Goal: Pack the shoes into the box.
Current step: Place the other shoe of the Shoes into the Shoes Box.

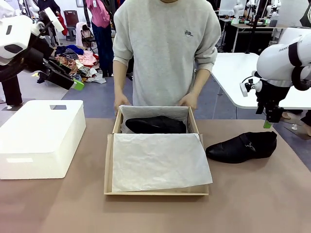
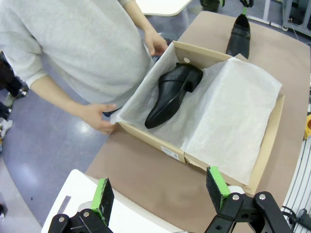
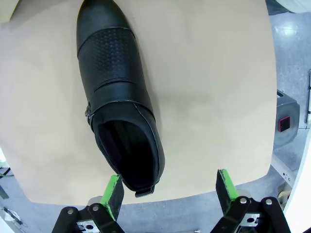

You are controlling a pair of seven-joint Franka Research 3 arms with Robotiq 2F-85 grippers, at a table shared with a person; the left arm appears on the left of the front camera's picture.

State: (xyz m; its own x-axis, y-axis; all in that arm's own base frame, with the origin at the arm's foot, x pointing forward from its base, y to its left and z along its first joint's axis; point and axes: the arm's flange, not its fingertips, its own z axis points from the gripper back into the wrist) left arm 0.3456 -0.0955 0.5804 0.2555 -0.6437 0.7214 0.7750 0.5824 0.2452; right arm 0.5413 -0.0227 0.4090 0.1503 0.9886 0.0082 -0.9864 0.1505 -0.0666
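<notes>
**Black leather: one shoe boxed, one waiting on the bench**

Wide-open jaws on the right gripper (image 3: 169, 190), holding nothing. Hangs just above the heel end of the loose shoe (image 3: 119, 102), and off-centre: heel close beside one green pad (image 3: 113, 194), bare brown bench (image 3: 218, 97) across the rest of the gap. Whether that pad touches the leather, cannot tell.

Same on the left gripper (image 2: 160, 191): jaws spread wide, empty, raised well apart from the work, over by the white plastic box (image 1: 41, 138).

Farther out, the loose shoe upright on its sole, to the right of the cardboard box (image 1: 109, 165), toe towards it, near but not touching. Inside, against the far wall, the boxed shoe (image 1: 155, 125) on white tissue paper (image 1: 160, 162), with a loose sheet of it spread over the near part. At the far corners, a person's hands (image 1: 188, 100) resting on the rim.

Half done, by the look of it; next, probably a grasp on the loose shoe.

Likely trouble from here:
- Closing from this offset: only the heel rim caught, glossy leather skidding or spinning away instead of being gripped.
- Lifting by the heel alone: the long toe sagging or swinging, then clipping the cardboard wall on the way in.
- Loose tissue: dragged or bunched by the incoming shoe, hiding the free space.
- Narrow room beside the boxed shoe: a crooked drop landing on top of it.
- Hands on the rim, close to the path in.
</notes>
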